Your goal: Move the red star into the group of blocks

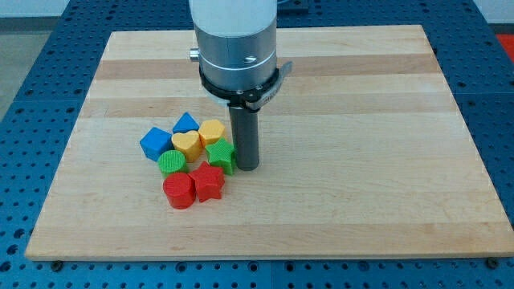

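Note:
The red star [210, 181] lies at the lower right of a tight cluster of blocks left of the board's middle. It touches a red cylinder [179, 191] on its left and a green star [220, 154] above it. My tip [246, 167] stands just right of the green star and up-right of the red star, a small gap away. The rest of the cluster is a green cylinder [171, 164], a yellow heart [186, 144], a yellow block [212, 131], a blue cube [156, 144] and a blue block [186, 123].
The wooden board [361, 160] lies on a blue perforated table [32, 96]. The arm's grey body [236, 44] hangs over the board's upper middle.

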Action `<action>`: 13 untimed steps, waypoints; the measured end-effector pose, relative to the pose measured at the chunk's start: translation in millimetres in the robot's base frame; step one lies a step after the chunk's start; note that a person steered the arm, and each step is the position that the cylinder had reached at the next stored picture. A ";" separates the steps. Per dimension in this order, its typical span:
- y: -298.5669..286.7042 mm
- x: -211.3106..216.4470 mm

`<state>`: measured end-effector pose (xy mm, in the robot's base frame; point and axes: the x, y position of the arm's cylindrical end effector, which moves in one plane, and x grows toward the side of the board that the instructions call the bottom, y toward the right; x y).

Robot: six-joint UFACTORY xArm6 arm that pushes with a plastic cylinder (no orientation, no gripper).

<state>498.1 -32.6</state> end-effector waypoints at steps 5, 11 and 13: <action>-11.9 94.5; -53.3 59.9; -60.8 37.6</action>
<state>535.8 -93.4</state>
